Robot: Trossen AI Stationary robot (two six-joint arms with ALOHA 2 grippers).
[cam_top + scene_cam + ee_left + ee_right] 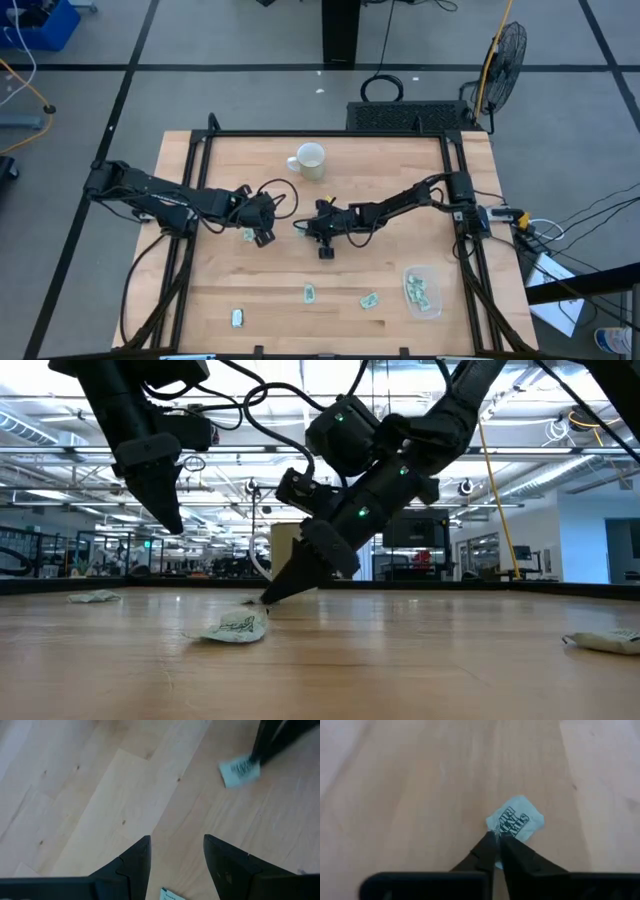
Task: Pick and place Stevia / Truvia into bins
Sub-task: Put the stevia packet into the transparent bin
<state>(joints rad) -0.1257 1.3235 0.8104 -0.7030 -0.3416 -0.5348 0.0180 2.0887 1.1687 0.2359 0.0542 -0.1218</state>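
Pale green and white Stevia packets lie on the wooden table. One packet sits at the tip of my right gripper, which is shut on it near the table's middle. My left gripper hangs open above the table, just left of it. Another packet lies flat under the left gripper. More packets lie toward the near edge. The clear bin stands at the near right, with packets inside. My right gripper pinches the packet's near edge between its two fingertips. The fingers slant down from the table's right side. The packet lies on the table in front of the fingertips.
A white mug stands toward the far edge, behind both grippers. A black frame rail runs around the table top. Bare wood lies between the grippers and the near packets.
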